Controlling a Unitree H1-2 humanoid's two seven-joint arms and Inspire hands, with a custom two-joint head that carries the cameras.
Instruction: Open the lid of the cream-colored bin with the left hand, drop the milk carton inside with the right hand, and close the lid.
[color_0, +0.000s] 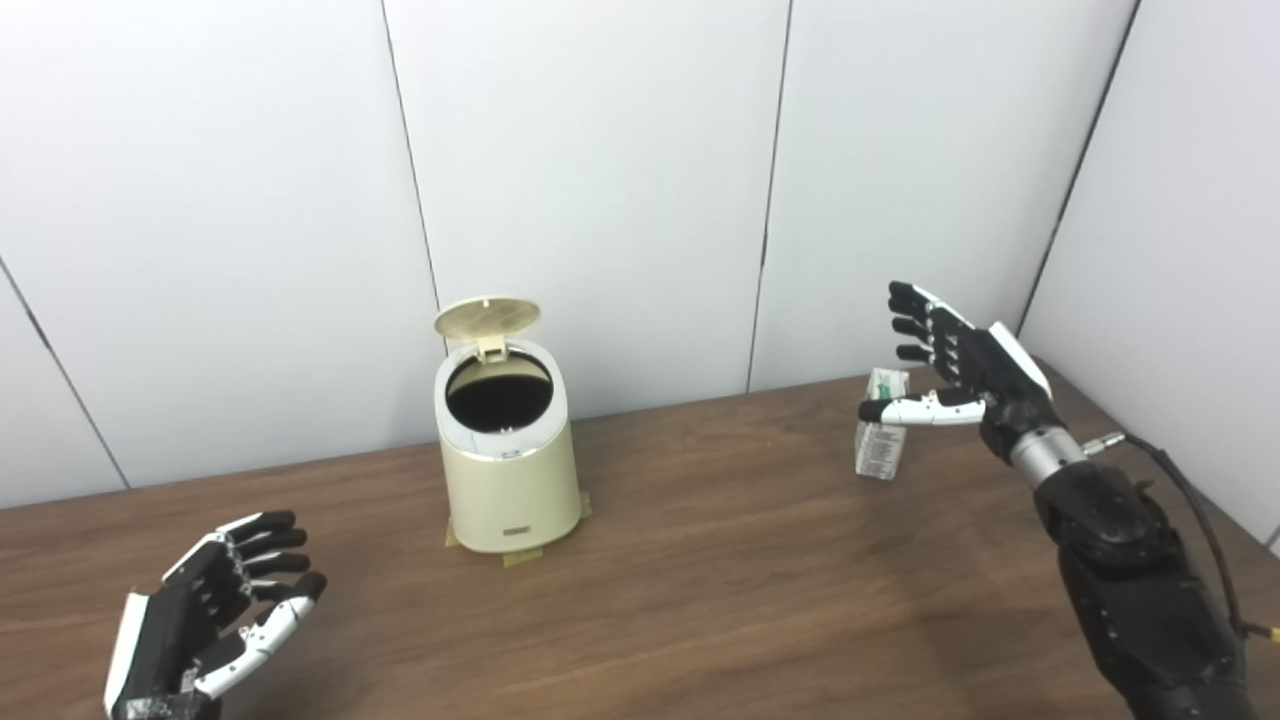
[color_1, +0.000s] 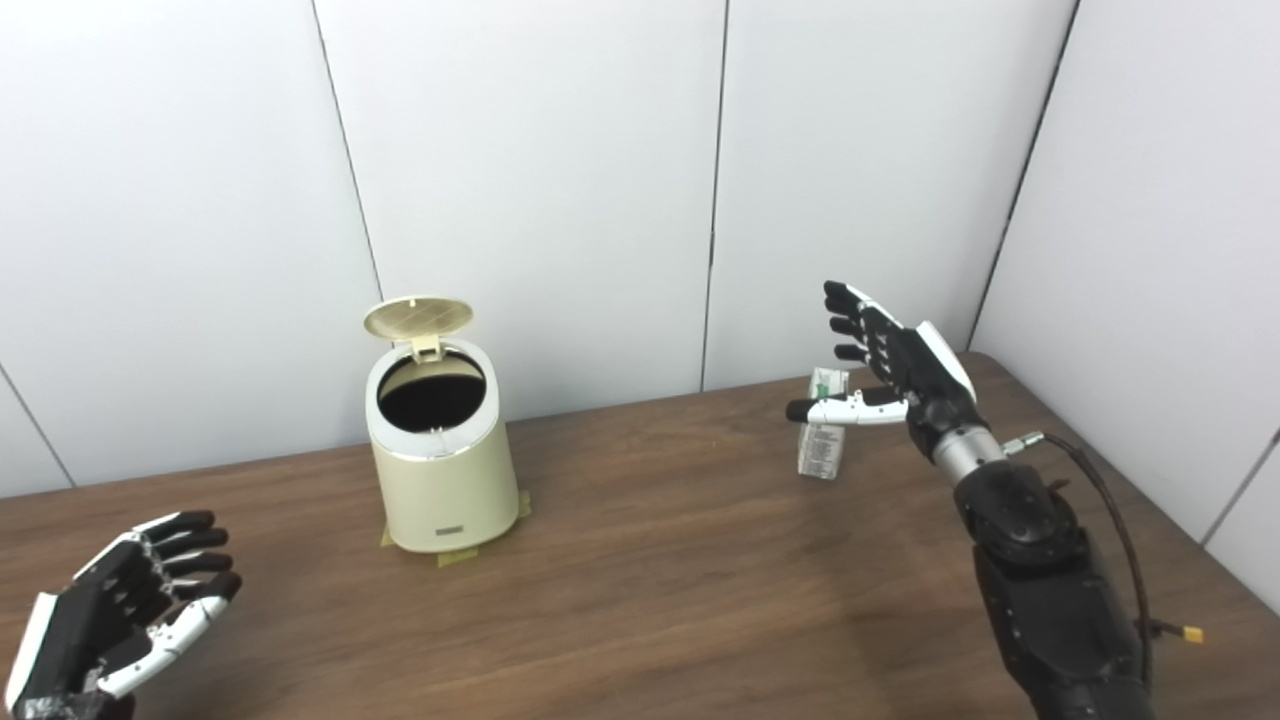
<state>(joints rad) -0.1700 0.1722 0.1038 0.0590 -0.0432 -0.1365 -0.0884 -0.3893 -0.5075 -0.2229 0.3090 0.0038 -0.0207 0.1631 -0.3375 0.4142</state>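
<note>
white panels behind the tabletop (color_0: 700, 560); bin (color_0: 508, 470) lid (color_0: 487, 316) is up. my right hand (color_0: 960, 365), spread and empty, should next clasp the milk carton (color_0: 880, 440); left hand (color_0: 215, 610) hovers mostly closed.

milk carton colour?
White with green print on the milk carton; clearest in the left eye view.

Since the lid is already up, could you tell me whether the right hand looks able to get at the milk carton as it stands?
Probably yes. The right hand is open right beside the upright milk carton, and nothing stands between them on the table.
</note>
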